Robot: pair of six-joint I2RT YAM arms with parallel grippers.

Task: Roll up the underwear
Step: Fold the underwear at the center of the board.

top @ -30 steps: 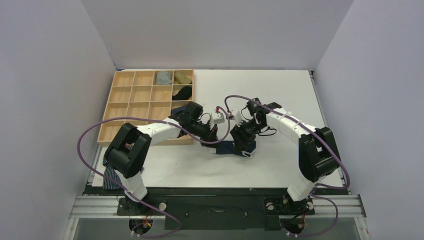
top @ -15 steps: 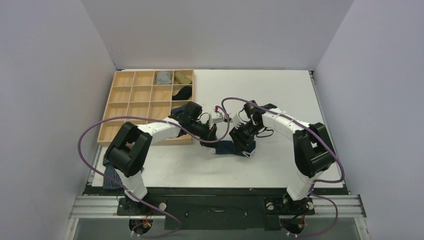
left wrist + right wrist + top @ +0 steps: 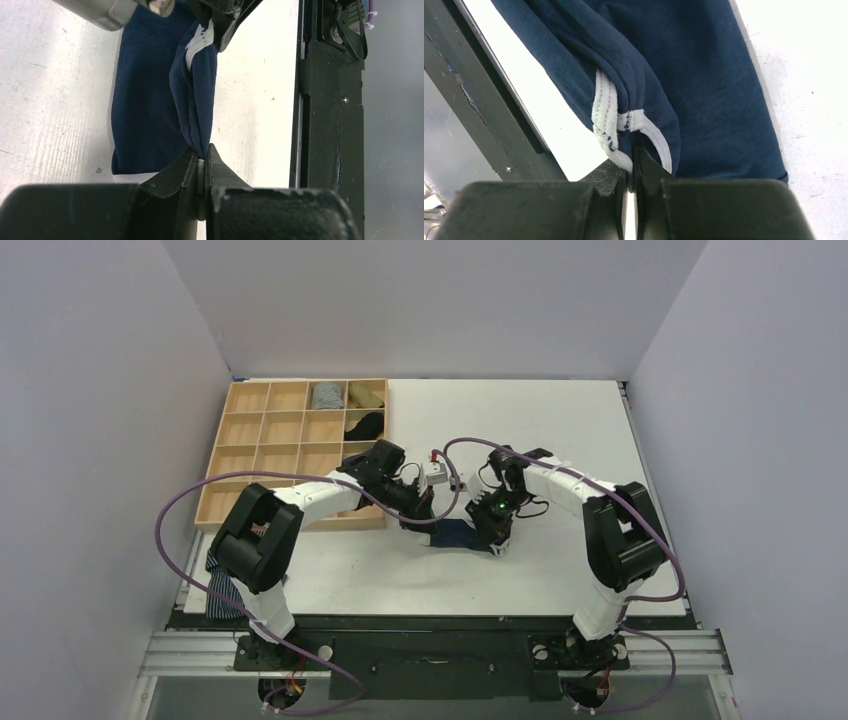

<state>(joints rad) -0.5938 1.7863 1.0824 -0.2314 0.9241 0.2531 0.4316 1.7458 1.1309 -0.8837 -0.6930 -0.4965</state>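
The navy underwear (image 3: pixel 462 534) lies flattened on the white table between the two arms, its near edge lifted into a fold. My left gripper (image 3: pixel 428 522) is shut on the left end of that fold; in the left wrist view the fabric (image 3: pixel 197 95) runs straight out of its jaw tips (image 3: pixel 202 152). My right gripper (image 3: pixel 497 530) is shut on the right end, where the white trim (image 3: pixel 606 115) bunches at its tips (image 3: pixel 631 160). The rest of the underwear (image 3: pixel 704 75) lies flat on the table.
A wooden compartment tray (image 3: pixel 260 440) stands at the back left, holding a grey roll (image 3: pixel 327 395), an olive roll (image 3: pixel 364 393) and a black sock (image 3: pixel 365 425). A striped garment (image 3: pixel 222 590) hangs by the left arm's base. The table's black front rail (image 3: pixel 325 125) runs close by.
My right gripper has gone from open to shut on the trimmed end of the underwear and come down slightly. The left gripper has kept its hold.
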